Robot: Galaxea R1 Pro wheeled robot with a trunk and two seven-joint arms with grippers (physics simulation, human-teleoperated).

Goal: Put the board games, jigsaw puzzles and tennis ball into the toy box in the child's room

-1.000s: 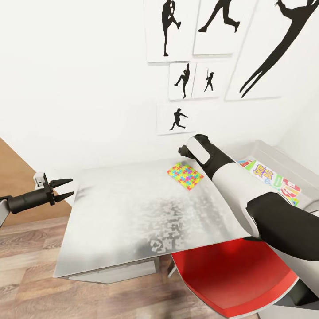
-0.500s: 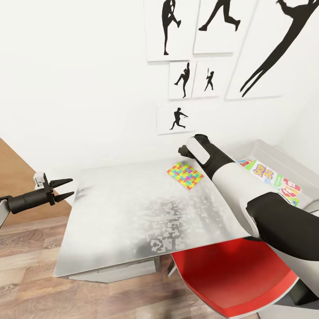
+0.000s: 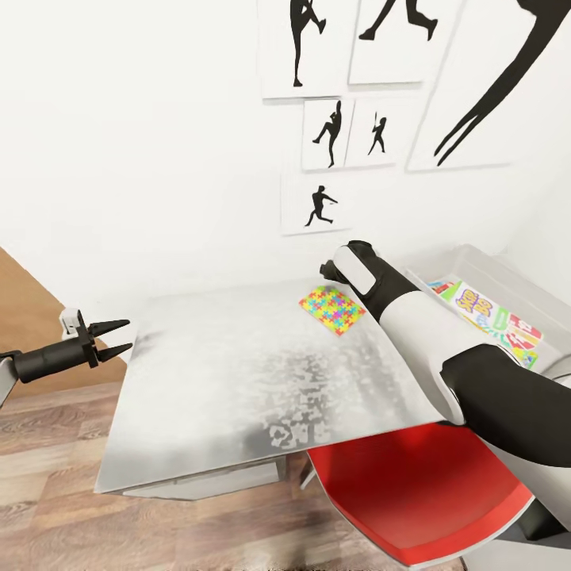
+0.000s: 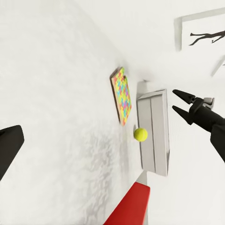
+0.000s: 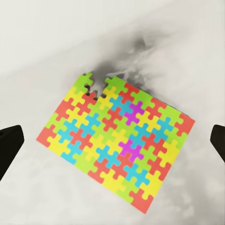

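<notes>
Right pincer, tips apart, hung directly above the jigsaw puzzle lying flat on the desk, lined up to grab it.

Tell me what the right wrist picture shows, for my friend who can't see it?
A colourful jigsaw puzzle lies flat on the pale grey table, seen from above, with one piece missing at an edge. The dark tips of the open right gripper show at both sides of the picture, not touching the puzzle.
</notes>
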